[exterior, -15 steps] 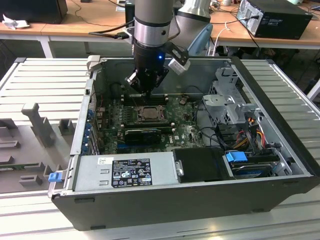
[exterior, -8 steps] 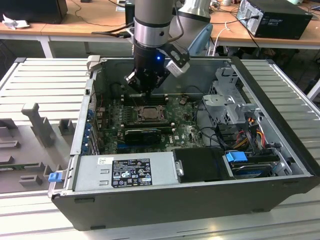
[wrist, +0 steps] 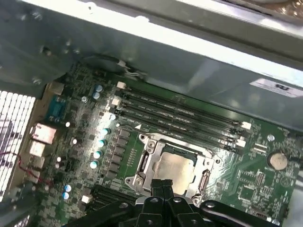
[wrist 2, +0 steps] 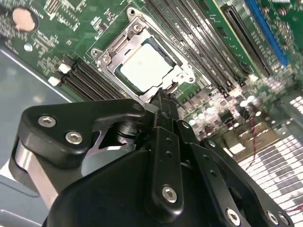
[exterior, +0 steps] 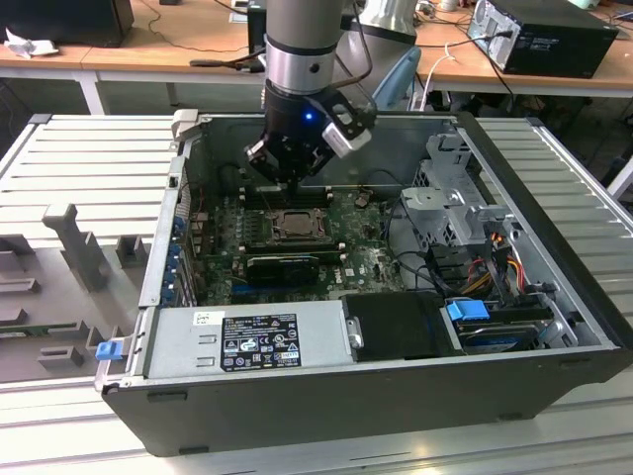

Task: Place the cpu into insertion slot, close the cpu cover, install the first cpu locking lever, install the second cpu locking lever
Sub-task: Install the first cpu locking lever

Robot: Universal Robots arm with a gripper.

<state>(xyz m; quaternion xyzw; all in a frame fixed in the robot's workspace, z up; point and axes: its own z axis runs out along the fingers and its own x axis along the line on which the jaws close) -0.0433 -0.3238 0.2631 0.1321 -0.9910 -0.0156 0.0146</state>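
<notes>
Caught from the exterior view's left: grey moulded blocks (exterior: 84, 252) standing on a ribbed metal counter (exterior: 69, 148). Just beside them, an open-topped computer case (exterior: 163, 247), with a silver power supply (exterior: 247, 341) set along its near wall. Farther in, flat on the case floor, a green circuit board (exterior: 366, 262).

Hung into the case from above on a grey and black arm (exterior: 302, 59), low over the far half of the board: the jaws, closed. Seen in both wrist views with fingertips (wrist 2: 161, 101) (wrist: 163, 185) pressed together and nothing gripped between them. Poised at one edge of the socket; could not tell whether touching it or just clear of it.

Already seated in that socket near the middle of the board: the chip (exterior: 294, 226), its dull metal top (wrist 2: 144, 67) (wrist: 173, 168) facing up. Folded down flat around it, the cover (wrist 2: 183, 75) (wrist: 143, 163), with the chip's top framed in its square opening.

Alongside the socket, rows of long black memory slots (wrist: 180, 113). Near a corner of the board, a round coin battery (wrist: 278, 161).

Toward the exterior view's right, inside the same case: a bare metal drive cage (exterior: 455, 203), a tangle of coloured cables (exterior: 495, 267) and, nearer the front wall, a blue plastic tab (exterior: 467, 310).
</notes>
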